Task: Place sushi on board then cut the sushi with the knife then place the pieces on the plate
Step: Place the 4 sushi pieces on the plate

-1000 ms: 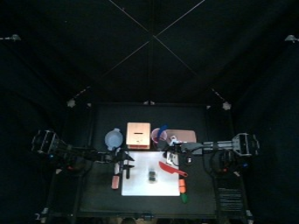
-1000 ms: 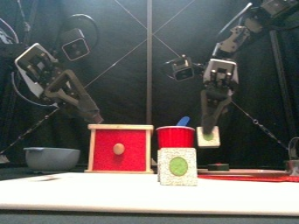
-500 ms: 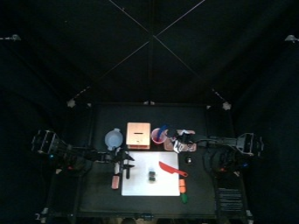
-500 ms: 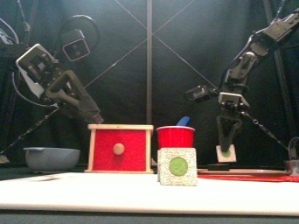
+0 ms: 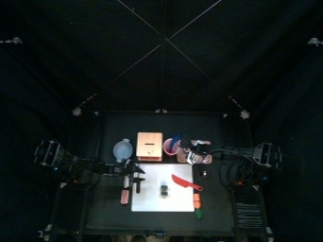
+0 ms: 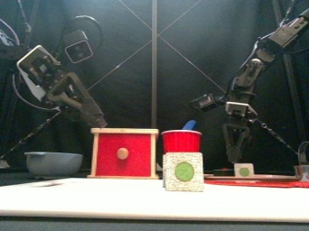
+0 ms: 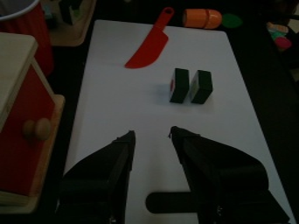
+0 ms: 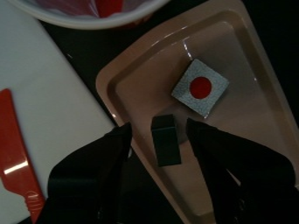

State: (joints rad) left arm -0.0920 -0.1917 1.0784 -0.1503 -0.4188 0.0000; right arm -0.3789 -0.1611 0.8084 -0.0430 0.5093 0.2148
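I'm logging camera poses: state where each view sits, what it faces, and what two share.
Top: high overhead, down onto the white board; both arms show.
Front: table's front edge, level toward the sushi roll; both arms descend.
Left wrist: over the board; left gripper, jaws apart.
Right wrist: over the pink tray; right gripper, jaws apart.
Both wrist views share the red knife.

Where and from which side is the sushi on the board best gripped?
Probably from straight above, left claw closing on the outer flat faces of the sushi, pressing its two blocks together; it stands free on the white board, red knife apart.
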